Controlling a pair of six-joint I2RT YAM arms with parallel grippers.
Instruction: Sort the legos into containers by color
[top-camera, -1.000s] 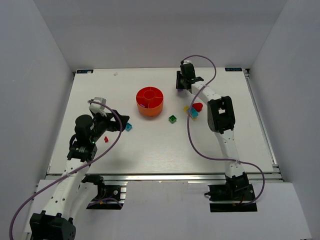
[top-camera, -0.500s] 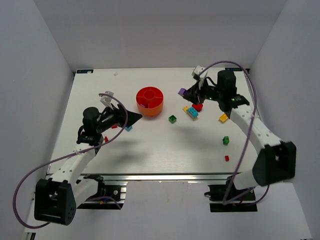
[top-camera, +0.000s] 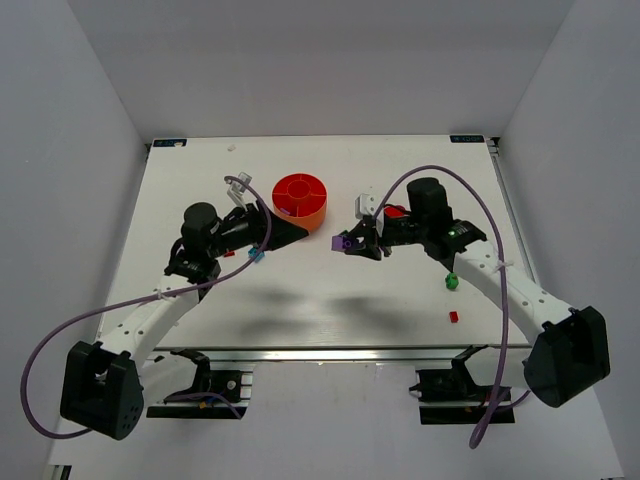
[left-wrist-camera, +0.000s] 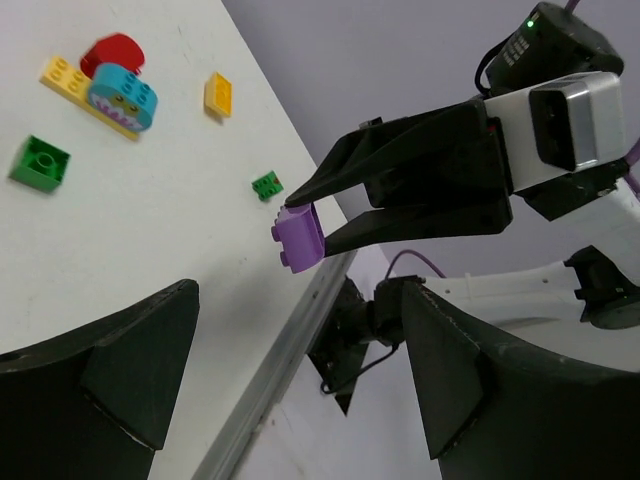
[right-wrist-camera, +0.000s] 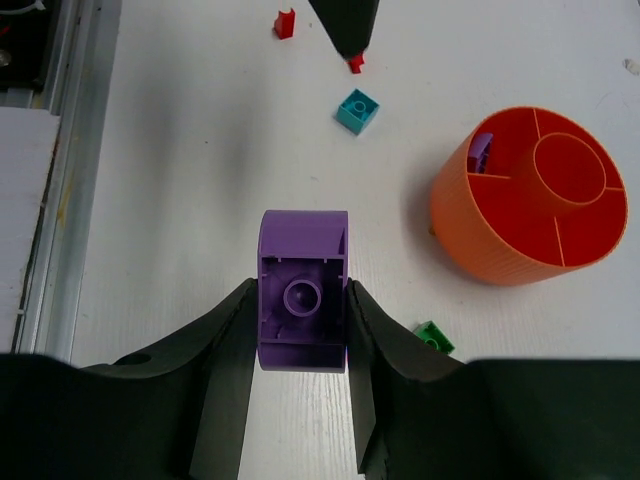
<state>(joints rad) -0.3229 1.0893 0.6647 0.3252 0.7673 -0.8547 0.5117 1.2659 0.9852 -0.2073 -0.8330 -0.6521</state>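
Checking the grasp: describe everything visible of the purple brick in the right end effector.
The purple brick is glossy plastic, one end rounded. Its hollow underside, with a round tube, faces the right wrist camera; studs show in the left wrist view. The right end effector pinches its sides, apparently above the table, right of the orange bowl. Nothing else touches it.

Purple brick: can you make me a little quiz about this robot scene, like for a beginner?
1. True or false: the right hand is shut on the purple brick.
2. What sits in one section of the orange bowl? A a purple piece, B a yellow brick, C nothing.
3. Fill in: the left hand is ____.
Key: 1 true; 2 A; 3 open.
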